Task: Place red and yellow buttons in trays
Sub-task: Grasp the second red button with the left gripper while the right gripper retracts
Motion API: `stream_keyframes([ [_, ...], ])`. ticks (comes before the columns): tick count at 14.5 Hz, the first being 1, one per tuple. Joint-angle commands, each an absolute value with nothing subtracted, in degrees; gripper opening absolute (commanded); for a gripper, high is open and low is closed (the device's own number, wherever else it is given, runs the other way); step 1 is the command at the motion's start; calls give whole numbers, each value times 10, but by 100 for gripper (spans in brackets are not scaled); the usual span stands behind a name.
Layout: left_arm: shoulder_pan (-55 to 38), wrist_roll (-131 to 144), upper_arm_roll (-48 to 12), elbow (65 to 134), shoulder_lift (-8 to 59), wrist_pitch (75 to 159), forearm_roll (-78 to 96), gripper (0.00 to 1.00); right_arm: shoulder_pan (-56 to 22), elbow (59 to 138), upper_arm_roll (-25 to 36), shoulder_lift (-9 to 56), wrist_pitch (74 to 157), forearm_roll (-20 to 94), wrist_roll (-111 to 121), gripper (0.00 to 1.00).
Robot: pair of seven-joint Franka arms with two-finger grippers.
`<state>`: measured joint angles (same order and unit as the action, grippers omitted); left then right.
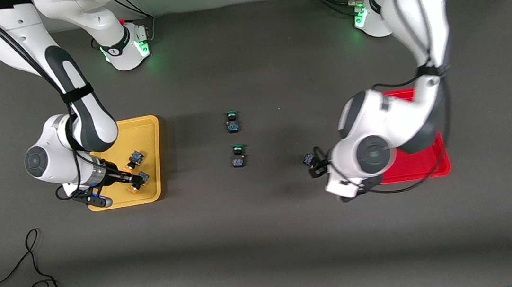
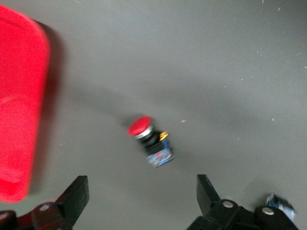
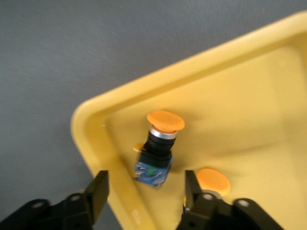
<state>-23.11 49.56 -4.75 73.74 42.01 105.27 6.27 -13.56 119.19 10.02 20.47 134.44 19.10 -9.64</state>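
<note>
Button [image 2: 150, 142] with round red cap, blue-black body, lying tilted.

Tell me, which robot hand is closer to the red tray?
Left. The left gripper hangs open beside the red tray, over a red button on the table. The right gripper is open over the yellow tray.
</note>
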Motion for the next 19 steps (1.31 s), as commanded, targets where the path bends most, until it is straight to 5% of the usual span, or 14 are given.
stream_keyframes([
  [1,-236,507,-39,818,415,1146,86,100,-145,1196,101,129,1284,205,-91,100],
  [4,-239,508,-39,895,415,1243,87,100,-144,1184,103,14,1189,186,-91,100],
  [11,-265,564,-39,934,415,1291,95,92,-126,1108,60,-152,1018,22,-110,100],
  [12,-265,564,-39,942,415,1301,95,85,-120,1094,54,-159,1000,22,-93,100],
  [13,-266,564,-39,946,414,1305,95,65,-106,1074,49,-156,978,22,-76,100],
  [15,-266,564,-39,946,412,1303,95,8,-92,1066,46,-147,969,22,-42,100],
  [16,-266,565,-39,946,410,1299,95,0,-91,1067,45,-142,971,22,-38,100],
  [19,-258,564,-38,940,376,1250,95,0,-60,1067,26,-127,975,25,-37,100],
])
